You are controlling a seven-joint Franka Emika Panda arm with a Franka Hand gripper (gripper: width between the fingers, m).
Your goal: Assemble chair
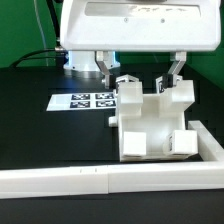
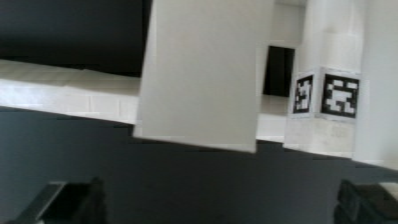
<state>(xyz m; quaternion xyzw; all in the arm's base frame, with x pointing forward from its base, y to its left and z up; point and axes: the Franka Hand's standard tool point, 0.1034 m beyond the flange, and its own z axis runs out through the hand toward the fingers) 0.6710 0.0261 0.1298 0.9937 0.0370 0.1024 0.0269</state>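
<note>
Gripper wide open, empty, hovering right over the chair

Chair sits on the black table against the white border rail; looks light, stiff, slick plastic, so an upright post is probably the best grab.

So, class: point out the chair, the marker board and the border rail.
chair [image 1: 150, 125]: exterior view, front face.
marker board [image 1: 82, 101]: exterior view, tagged top.
border rail [image 1: 60, 181]: exterior view, front length.
</note>
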